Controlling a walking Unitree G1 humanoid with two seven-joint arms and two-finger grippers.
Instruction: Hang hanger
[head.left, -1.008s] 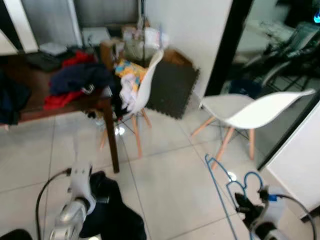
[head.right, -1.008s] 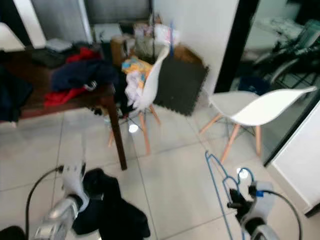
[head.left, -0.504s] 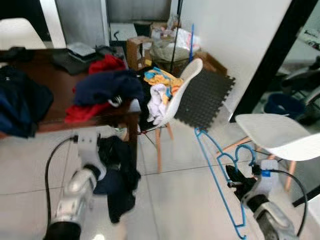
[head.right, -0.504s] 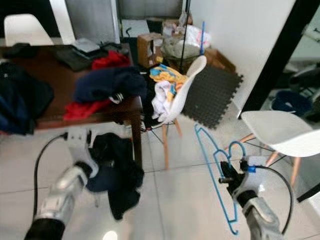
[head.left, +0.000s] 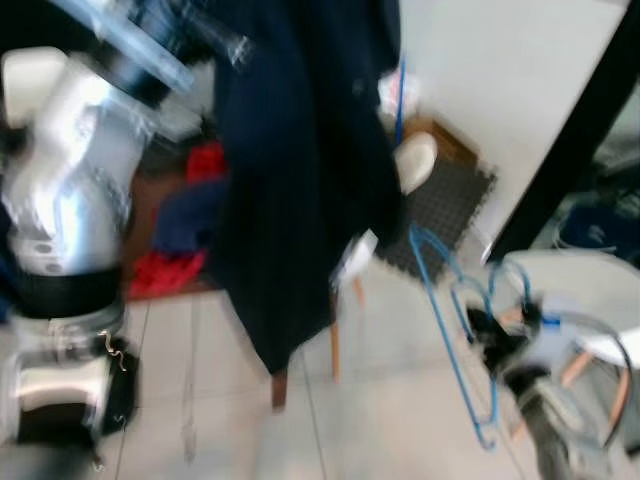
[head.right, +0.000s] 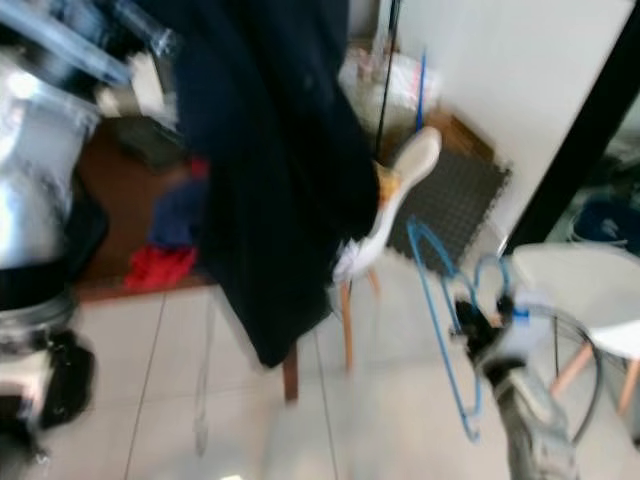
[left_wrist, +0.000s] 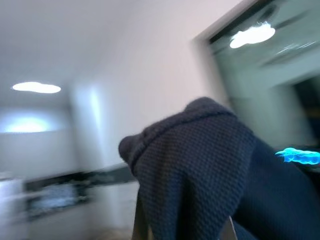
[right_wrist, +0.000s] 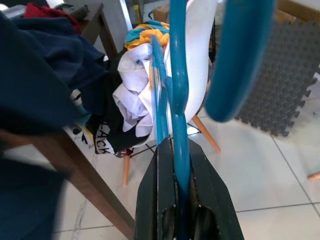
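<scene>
Location: a lived-in home room.
You see a clothes-strewn wooden table (head.right: 120, 190), white shell chairs (head.left: 585, 290), tiled floor (head.left: 400, 420) and a foam mat (head.right: 455, 200).

Pale floor tiles (head.left: 400, 420) met a white wall (head.left: 480, 90); white chairs (head.right: 400, 190) stood beside a dark wooden table (head.right: 120, 200) near a grey foam mat (head.right: 450, 205).

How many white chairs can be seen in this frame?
3: one white chair beside the wooden table, partly behind the raised dark garment; another white chair at right; a third behind the table at upper left. Blur may hide others.
</scene>
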